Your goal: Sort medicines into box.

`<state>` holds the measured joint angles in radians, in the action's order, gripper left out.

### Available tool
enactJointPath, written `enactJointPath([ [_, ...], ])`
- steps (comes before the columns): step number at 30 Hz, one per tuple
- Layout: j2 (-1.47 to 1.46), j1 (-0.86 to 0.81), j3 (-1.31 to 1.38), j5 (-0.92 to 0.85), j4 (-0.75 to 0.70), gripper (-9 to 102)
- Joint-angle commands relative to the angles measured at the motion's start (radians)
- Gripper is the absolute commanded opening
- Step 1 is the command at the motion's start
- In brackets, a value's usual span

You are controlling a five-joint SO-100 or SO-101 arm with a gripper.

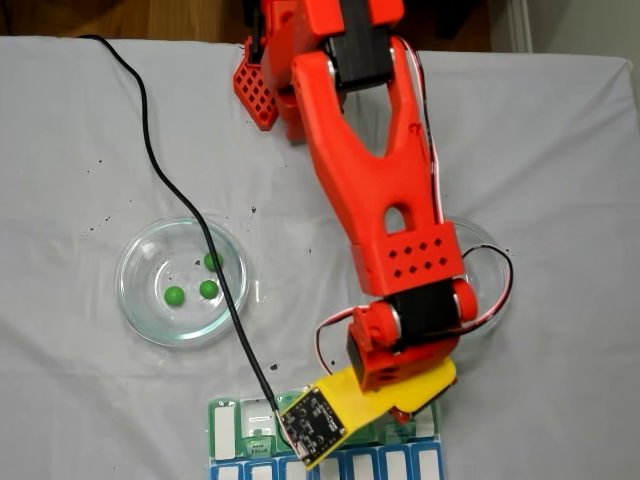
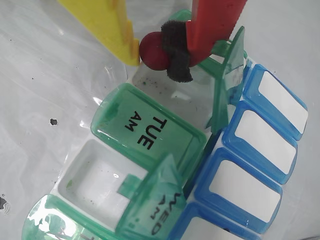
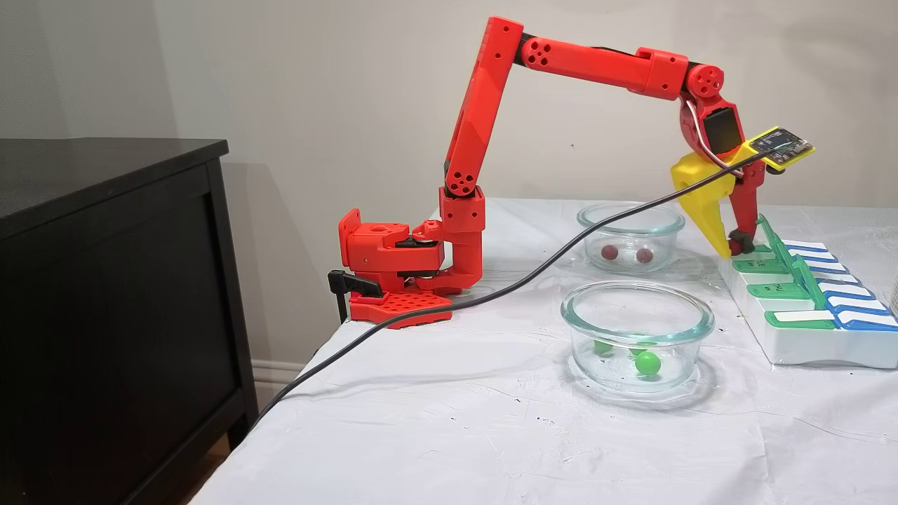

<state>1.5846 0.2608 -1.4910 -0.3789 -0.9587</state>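
In the wrist view my gripper (image 2: 156, 59) is shut on a dark red medicine ball (image 2: 154, 50), pinched between the yellow finger (image 2: 117, 30) and the black-padded red finger (image 2: 200, 30). It hangs just above an open white cell second from the end of the box (image 2: 145, 130), next to the closed TUE AM lid. The WED AM lid stands open. In a fixed view the gripper (image 3: 734, 245) sits near the far end of the box (image 3: 800, 344). Three green balls (image 1: 208, 289) lie in the left glass dish (image 1: 135, 300). Two red balls (image 3: 610, 251) rest in the far dish (image 3: 631, 217).
A black cable (image 1: 150, 160) runs from the wrist camera board (image 1: 312, 425) across the green-ball dish and off the table. The arm's base (image 3: 393, 259) is clamped at the table's edge. A dark cabinet (image 3: 105, 280) stands beside the table. A white cloth covers the table.
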Motion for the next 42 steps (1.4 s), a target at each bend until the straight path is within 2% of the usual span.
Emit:
enactJointPath([
  [1, 0.043, -0.014, 0.127, -0.005, 0.005, 0],
  [10, 0.133, -0.014, 0.104, -0.035, -0.048, 0],
  [17, 0.115, -0.026, 0.115, -0.032, -0.005, 1],
  [19, 0.104, -0.023, 0.115, -0.032, -0.005, 9],
  [26, 0.101, -0.023, 0.114, -0.012, -0.009, 23],
  [30, 0.106, -0.023, 0.109, -0.006, -0.012, 26],
  [34, 0.141, -0.018, 0.098, -0.009, -0.034, 24],
  [40, 0.313, 0.008, 0.048, 0.002, -0.132, 9],
  [42, 0.368, 0.029, 0.04, 0.002, -0.189, 0],
])
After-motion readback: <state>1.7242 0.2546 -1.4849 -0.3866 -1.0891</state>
